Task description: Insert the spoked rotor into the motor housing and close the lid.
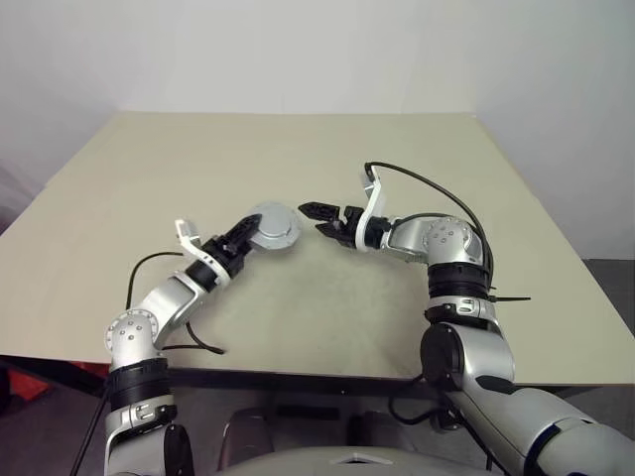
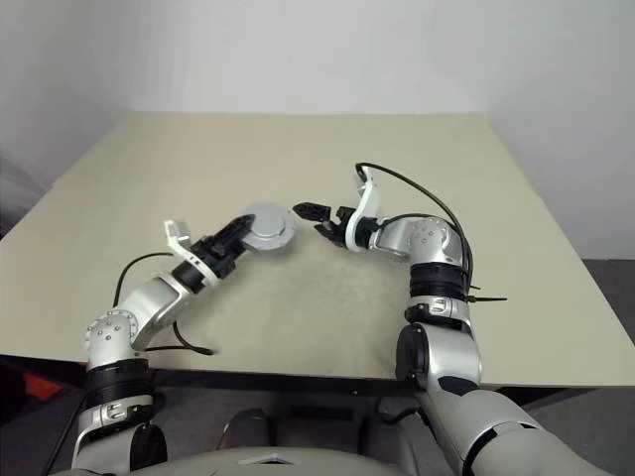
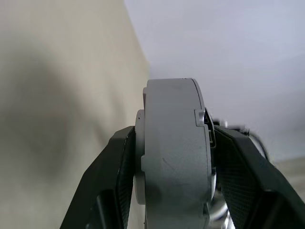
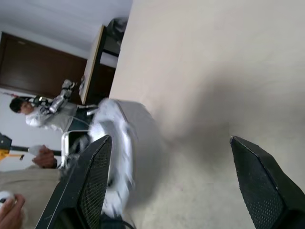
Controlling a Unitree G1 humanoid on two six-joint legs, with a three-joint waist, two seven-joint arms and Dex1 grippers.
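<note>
Left pincer clamps the motor housing; right pincer gapes just beside it

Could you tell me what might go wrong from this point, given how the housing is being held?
The left gripper clamps the motor housing by its flat faces, above the table; if that hold slips, it could drop. The right gripper stands open right beside it, so a stray move might knock it askew.

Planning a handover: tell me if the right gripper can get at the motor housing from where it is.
Probably yes. The right gripper is open beside the motor housing, with nothing between them; but the left gripper is clamped on it.
</note>
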